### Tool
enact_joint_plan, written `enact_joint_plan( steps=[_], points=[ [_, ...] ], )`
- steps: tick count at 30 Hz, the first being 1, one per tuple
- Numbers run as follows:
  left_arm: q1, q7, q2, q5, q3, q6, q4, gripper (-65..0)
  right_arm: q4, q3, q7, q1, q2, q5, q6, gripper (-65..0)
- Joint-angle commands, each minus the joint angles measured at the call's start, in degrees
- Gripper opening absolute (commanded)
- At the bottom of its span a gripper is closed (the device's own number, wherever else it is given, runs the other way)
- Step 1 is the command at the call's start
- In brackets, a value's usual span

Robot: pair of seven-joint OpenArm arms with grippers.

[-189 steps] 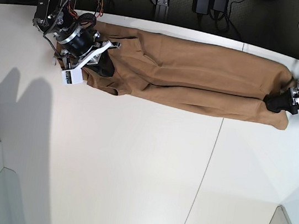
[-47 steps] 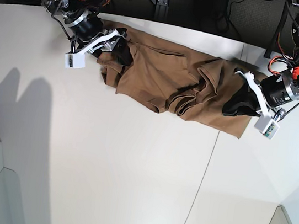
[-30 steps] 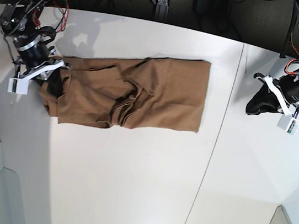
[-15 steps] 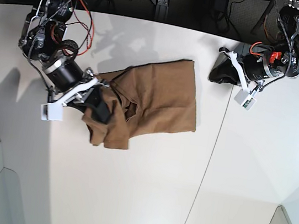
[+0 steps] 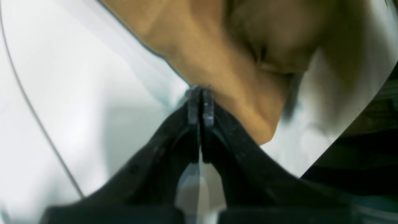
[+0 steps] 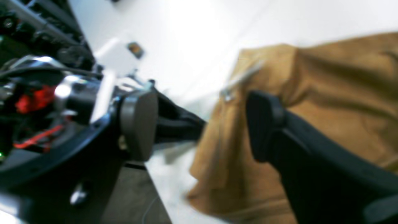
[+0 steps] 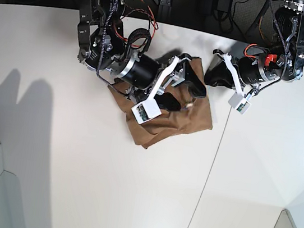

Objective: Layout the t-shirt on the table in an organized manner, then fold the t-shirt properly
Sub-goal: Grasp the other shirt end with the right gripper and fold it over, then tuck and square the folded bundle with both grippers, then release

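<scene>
Spread wide, the right gripper [image 7: 184, 93] hangs over the t-shirt [image 7: 167, 125], its two dark fingers well apart with nothing between them. In the right wrist view the same gripper [image 6: 199, 124] shows one rounded pad [image 6: 138, 124] off to one side and the other finger [image 6: 264, 124] over the tan cloth [image 6: 326, 102]; whether that finger touches the cloth cannot be told, as the view is blurred.

Taking the t-shirt as the landmark: it lies bunched in a rough, folded heap on the white table [image 7: 103, 181], near the table's far edge. The right arm's body covers the shirt's far-left part, and its white camera block sits over the shirt's left half. The shirt's near edge and its right corner lie bare on the table.

Just off the shirt's far-right corner sits the left gripper [image 7: 216, 78], its fingers pressed together. In the left wrist view that gripper [image 5: 200, 102] shows the tips meeting with no gap, right at the edge of the cloth [image 5: 236, 62]; no cloth is seen caught between them. A thin dark seam in the table [image 5: 62, 93] runs just right of the shirt.
</scene>
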Motion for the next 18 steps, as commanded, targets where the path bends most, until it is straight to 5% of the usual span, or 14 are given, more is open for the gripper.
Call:
enact_joint_plan(
  steps=[1,8,10,12,18],
  points=[
    [-0.46,-0.55,-0.55,-1.84,-0.85,-0.71,0.76,-65.0,1.88,-0.15,1.84,0.79,-0.31,1.62,0.63,-20.9],
    [-0.33,2.80,-1.01,-11.28,-10.64,-0.71,8.41,-65.0,7.96,3.96,6.54,2.86,-0.28,-5.16,-0.98,-22.1],
    [-0.28,3.93,-1.01,-13.05,-12.00,-0.71,13.07,-65.0,7.78,6.73,8.31,4.50,-0.28,-8.83,-1.55,-35.7],
    [-0.13,4.87,-0.98,-14.95,-11.39,-0.71,17.16,-65.0,7.30,9.44,8.41,6.08,-0.28,-11.85,-3.39,-62.4],
    [0.11,3.69,-0.13,-10.34,3.10,-0.71,19.89,-65.0,-0.44,13.27,9.09,11.98,0.37,-14.93,-2.86,-65.0]
  ],
)
